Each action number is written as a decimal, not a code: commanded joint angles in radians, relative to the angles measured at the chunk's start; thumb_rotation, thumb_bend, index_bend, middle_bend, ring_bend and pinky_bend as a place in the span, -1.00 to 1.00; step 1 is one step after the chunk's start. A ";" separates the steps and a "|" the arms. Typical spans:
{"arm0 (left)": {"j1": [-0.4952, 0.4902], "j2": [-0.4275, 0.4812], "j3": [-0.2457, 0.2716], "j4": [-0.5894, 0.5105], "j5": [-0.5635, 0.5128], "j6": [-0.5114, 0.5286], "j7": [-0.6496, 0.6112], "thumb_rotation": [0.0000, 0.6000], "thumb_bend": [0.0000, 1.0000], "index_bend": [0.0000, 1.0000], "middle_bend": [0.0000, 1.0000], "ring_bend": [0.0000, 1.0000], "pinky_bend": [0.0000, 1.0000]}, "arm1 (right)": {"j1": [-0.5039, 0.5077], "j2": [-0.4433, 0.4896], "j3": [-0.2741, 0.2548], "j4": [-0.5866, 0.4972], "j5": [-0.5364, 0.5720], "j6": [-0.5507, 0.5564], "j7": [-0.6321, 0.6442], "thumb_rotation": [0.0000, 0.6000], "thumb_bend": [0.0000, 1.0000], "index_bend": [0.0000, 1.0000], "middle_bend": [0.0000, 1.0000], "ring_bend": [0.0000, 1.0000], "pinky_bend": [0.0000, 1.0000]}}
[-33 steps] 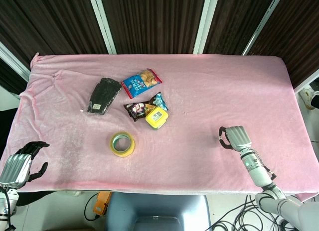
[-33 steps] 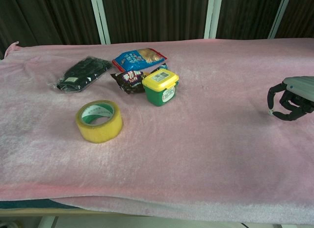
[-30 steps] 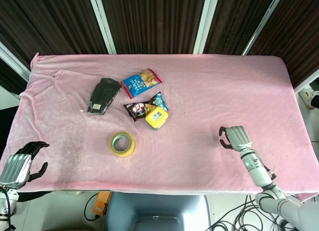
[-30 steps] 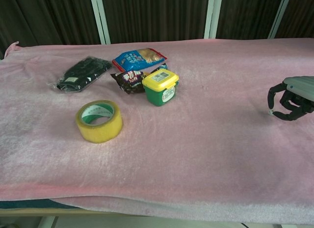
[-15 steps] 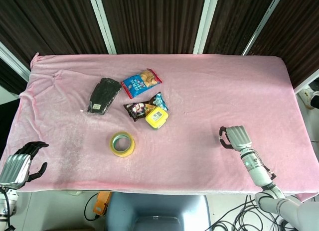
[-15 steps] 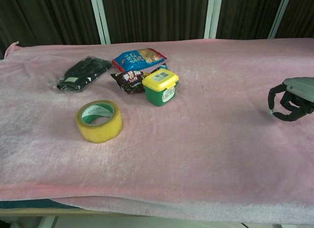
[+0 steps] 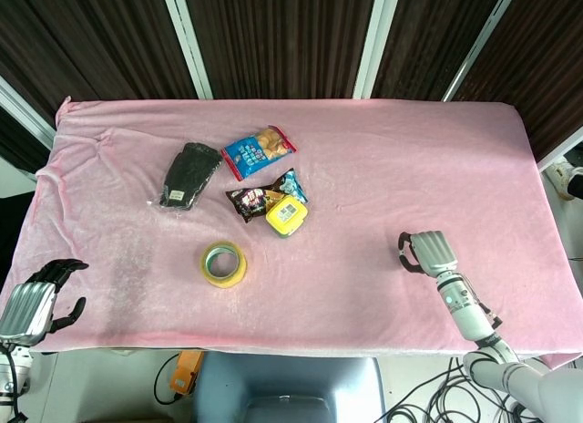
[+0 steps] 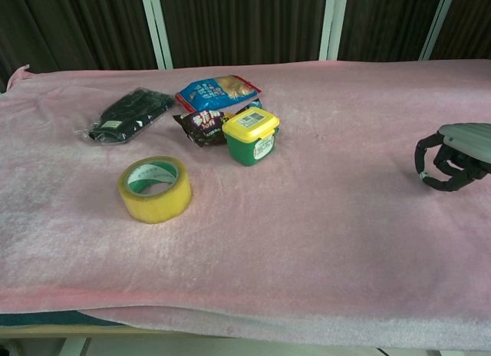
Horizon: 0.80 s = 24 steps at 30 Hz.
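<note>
Tape rolls: I count one point(image 8: 155, 189).
Tubs: one, yellow-lidded point(image 8: 252, 136).
Snack packets: two.
Right robot hand point(image 8: 453, 158): curled, holding nothing.
Left robot hand point(image 7: 32, 302): spread, off the worktop point(image 7: 383, 177).

Left hand point(image 7: 30, 300): low at near-left corner, palm-back up, fingers apart, holding nothing. Right hand point(image 7: 424, 251): forearm slanting in from near-right, fingers curled under (nothing in them), approx. level.

The right hand point(image 8: 453, 158) hovers at the right edge, fingers curled and holding nothing, well apart from the yellow-lidded green tub point(image 8: 252, 136), snack packets point(image 8: 217, 91), black packet point(image 8: 130, 113) and yellow tape roll point(image 8: 155, 189) on the pink-covered counter point(image 8: 322, 233)
</note>
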 commanded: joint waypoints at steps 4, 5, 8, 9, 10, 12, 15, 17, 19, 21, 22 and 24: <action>0.000 0.000 0.000 0.000 0.001 0.000 0.000 1.00 -0.22 -0.44 -0.52 -0.63 -0.29 | -0.002 -0.002 0.000 0.002 -0.002 0.007 0.005 1.00 -0.04 0.40 0.97 1.00 1.00; 0.000 0.000 0.000 0.000 0.000 0.000 0.000 1.00 -0.22 -0.44 -0.52 -0.63 -0.29 | -0.002 -0.002 0.000 0.003 -0.003 0.009 0.004 1.00 -0.04 0.43 0.97 1.00 1.00; 0.000 0.000 0.000 0.000 0.001 0.000 0.000 1.00 -0.22 -0.44 -0.52 -0.63 -0.30 | -0.006 -0.003 0.000 0.004 -0.004 0.018 0.005 1.00 -0.03 0.53 0.97 1.00 1.00; 0.000 0.000 0.000 0.000 0.001 0.000 0.000 1.00 -0.22 -0.44 -0.52 -0.63 -0.30 | -0.006 -0.002 0.000 0.004 -0.004 0.019 0.005 1.00 -0.03 0.54 0.97 1.00 1.00; 0.000 0.000 0.000 0.000 0.001 0.000 0.000 1.00 -0.22 -0.44 -0.52 -0.63 -0.30 | -0.007 -0.001 0.000 0.003 -0.005 0.021 0.007 1.00 -0.03 0.55 0.97 1.00 1.00; 0.000 0.000 0.000 0.000 0.001 0.000 0.001 1.00 -0.22 -0.44 -0.52 -0.63 -0.30 | -0.009 0.001 0.001 0.000 -0.006 0.029 0.011 1.00 -0.03 0.55 0.97 1.00 1.00; 0.000 0.000 0.000 0.000 0.001 0.001 0.000 1.00 -0.22 -0.44 -0.52 -0.63 -0.30 | -0.016 0.014 0.003 -0.028 -0.022 0.076 0.022 1.00 -0.03 0.55 0.97 1.00 1.00; 0.000 0.000 0.000 0.001 0.000 0.000 -0.001 1.00 -0.22 -0.44 -0.52 -0.63 -0.30 | -0.022 0.030 0.007 -0.062 -0.039 0.123 0.022 1.00 -0.03 0.55 0.97 1.00 1.00; 0.000 0.000 -0.001 0.000 -0.002 -0.001 0.000 1.00 -0.22 -0.44 -0.52 -0.63 -0.30 | -0.030 0.066 0.019 -0.145 -0.062 0.200 0.004 1.00 -0.03 0.55 0.97 1.00 1.00; 0.000 0.000 0.001 -0.002 0.001 0.000 0.002 1.00 -0.22 -0.44 -0.52 -0.63 -0.30 | -0.036 0.122 0.032 -0.259 -0.067 0.241 -0.064 1.00 -0.02 0.55 0.97 1.00 1.00; 0.000 0.000 0.002 -0.003 0.005 0.001 0.003 1.00 -0.22 -0.44 -0.52 -0.63 -0.30 | -0.039 0.148 0.039 -0.313 -0.064 0.253 -0.107 1.00 -0.02 0.55 0.97 1.00 1.00; 0.000 0.000 0.003 -0.004 0.009 0.003 0.005 1.00 -0.22 -0.44 -0.52 -0.63 -0.30 | -0.045 0.198 0.058 -0.428 -0.056 0.282 -0.203 1.00 -0.02 0.56 0.97 1.00 1.00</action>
